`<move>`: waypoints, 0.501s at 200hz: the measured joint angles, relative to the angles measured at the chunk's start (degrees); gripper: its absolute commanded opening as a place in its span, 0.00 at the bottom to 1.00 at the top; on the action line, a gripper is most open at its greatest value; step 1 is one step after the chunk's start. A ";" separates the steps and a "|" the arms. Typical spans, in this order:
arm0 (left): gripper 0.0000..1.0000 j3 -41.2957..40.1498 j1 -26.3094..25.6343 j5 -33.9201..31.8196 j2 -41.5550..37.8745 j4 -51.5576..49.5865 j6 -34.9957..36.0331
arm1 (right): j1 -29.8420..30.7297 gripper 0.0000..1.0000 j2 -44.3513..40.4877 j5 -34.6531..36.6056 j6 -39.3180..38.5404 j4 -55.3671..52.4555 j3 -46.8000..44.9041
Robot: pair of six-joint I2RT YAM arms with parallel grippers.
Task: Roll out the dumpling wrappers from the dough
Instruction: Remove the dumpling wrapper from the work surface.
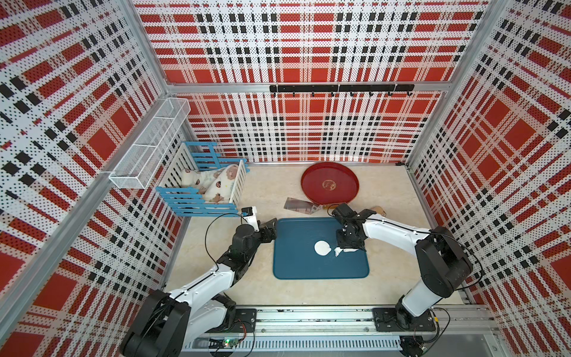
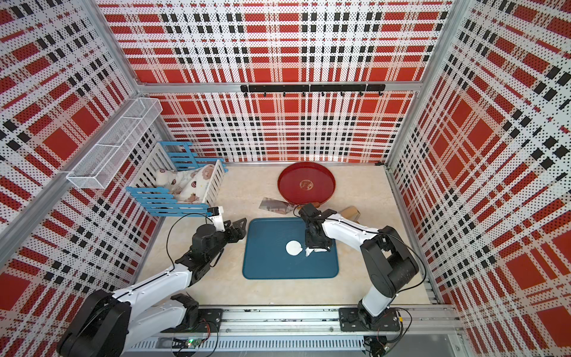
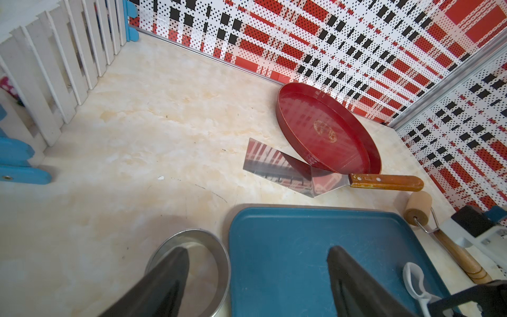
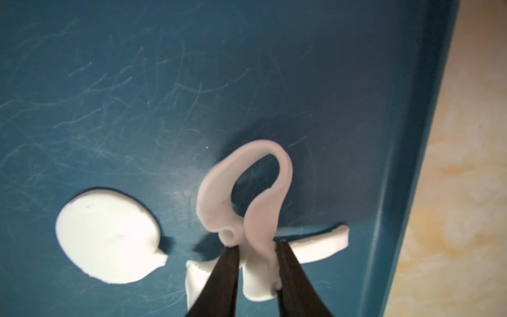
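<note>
Your right gripper (image 4: 256, 245) was closed on the dough (image 4: 211, 192), pinching a thin looped strip of it between the fingertips, above the tray (image 4: 137, 82) and close to its right edge. More ragged dough scraps lay flat on the tray under and just beside those fingertips, one short piece pointing toward the right rim. The wrapper (image 4: 107, 236), a flat round disc with a small nick of a tail, lay near the tray's middle, just beside the scraps but apart from them.

Your left gripper (image 3: 258, 248) hung at the tray's far left corner with its jaws wide apart and nothing between them; one finger stood over the steel cup (image 3: 192, 232) just off the tray's left edge, the other over the tray itself. You could not tell whether that finger touched the cup.

Beyond the tray's far edge lay the scraper (image 3: 274, 164), with the red plate (image 3: 323, 129) just behind it. The roller (image 3: 418, 204) lay off the tray's far right corner.
</note>
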 measured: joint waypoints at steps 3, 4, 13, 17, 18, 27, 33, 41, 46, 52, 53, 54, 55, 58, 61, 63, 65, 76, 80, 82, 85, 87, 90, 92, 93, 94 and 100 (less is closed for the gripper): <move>0.84 0.00 0.00 0.00 0.00 0.00 0.00 | -0.09 0.28 -0.07 0.11 -0.02 -0.04 -0.04; 0.84 0.00 0.00 0.00 0.00 0.00 0.00 | -0.13 0.28 -0.09 0.13 -0.04 -0.07 -0.07; 0.84 0.00 0.00 0.00 0.00 0.00 0.00 | -0.39 0.28 -0.28 0.22 -0.09 -0.26 -0.15; 0.84 0.00 0.00 0.00 0.00 0.00 0.00 | -0.52 0.28 -0.44 0.35 -0.11 -0.28 -0.26; 0.84 0.00 0.00 0.00 0.00 0.00 0.00 | -0.55 0.28 -0.46 0.35 -0.11 -0.28 -0.26; 0.84 0.00 0.00 0.00 0.00 0.00 0.00 | -0.76 0.28 -0.72 0.44 -0.15 -0.46 -0.42; 0.84 0.00 0.00 0.00 0.00 0.00 0.00 | -0.94 0.28 -0.94 0.52 -0.22 -0.63 -0.44; 0.84 0.02 -0.02 0.00 0.00 0.00 0.00 | -1.03 0.29 -1.27 0.52 -0.28 -0.70 -0.44; 0.84 0.00 -0.02 0.00 0.00 0.00 0.00 | -1.07 0.30 -1.53 0.52 -0.33 -0.68 -0.44; 0.84 0.00 -0.02 0.00 0.00 0.00 0.00 | -1.11 0.32 -1.81 0.52 -0.37 -0.68 -0.35; 0.84 0.02 -0.02 0.00 0.00 0.00 0.00 | -1.11 0.32 -1.86 0.50 -0.37 -0.68 -0.35; 0.84 0.02 -0.02 0.00 0.00 0.00 0.00 | -1.11 0.33 -1.92 0.48 -0.39 -0.66 -0.33; 0.84 0.00 -0.02 0.00 0.00 0.00 0.00 | -1.11 0.33 -1.97 0.46 -0.37 -0.66 -0.33; 0.84 0.00 -0.02 -0.02 0.00 0.00 0.00 | -1.11 0.34 -2.10 0.44 -0.48 -0.61 -0.28; 0.84 0.02 -0.02 0.00 0.00 0.00 0.00 | -1.11 0.35 -2.25 0.35 -0.46 -0.61 -0.20; 0.84 0.00 -0.02 0.00 0.00 0.00 0.00 | -1.11 0.35 -2.34 0.28 -0.57 -0.59 -0.15; 0.84 0.02 -0.02 0.00 0.00 0.00 0.00 | -1.11 0.35 -2.40 0.24 -0.55 -0.59 -0.09; 0.84 0.00 -0.02 -0.02 0.00 0.00 0.00 | -1.11 0.38 -2.69 -0.20 -0.70 -0.52 0.52; 0.84 0.00 -0.02 0.00 0.00 0.00 0.00 | -1.11 0.39 -2.75 -0.28 -0.79 -0.37 0.81; 0.84 0.00 -0.04 -0.02 0.00 0.00 0.00 | -1.11 0.40 -2.80 -0.42 -0.72 -0.31 1.01; 0.84 0.02 -0.02 -0.02 0.00 0.00 0.00 | -1.11 0.41 -2.82 -0.57 -0.76 -0.20 1.25; 0.84 0.00 -0.04 -0.02 0.00 0.00 0.00 | -1.11 0.41 -2.82 -0.63 -0.76 -0.15 1.46; 0.84 0.00 -0.02 -0.02 0.00 0.00 0.00 | -1.11 0.42 -2.82 -0.79 -0.76 -0.11 1.73; 0.84 0.00 -0.02 0.00 0.00 0.00 0.00 | -1.11 0.42 -2.82 -0.85 -0.76 -0.02 1.95; 0.84 0.00 -0.02 -0.02 0.00 0.00 0.00 | -1.11 0.42 -2.82 -0.87 -0.79 0.04 2.08; 0.84 0.02 -0.04 -0.02 0.00 0.00 0.00 | -1.11 0.42 -2.82 -0.90 -0.76 0.07 2.14; 0.84 0.00 -0.02 -0.02 0.00 0.00 0.00 | -1.11 0.43 -2.82 -1.11 -0.76 0.31 2.75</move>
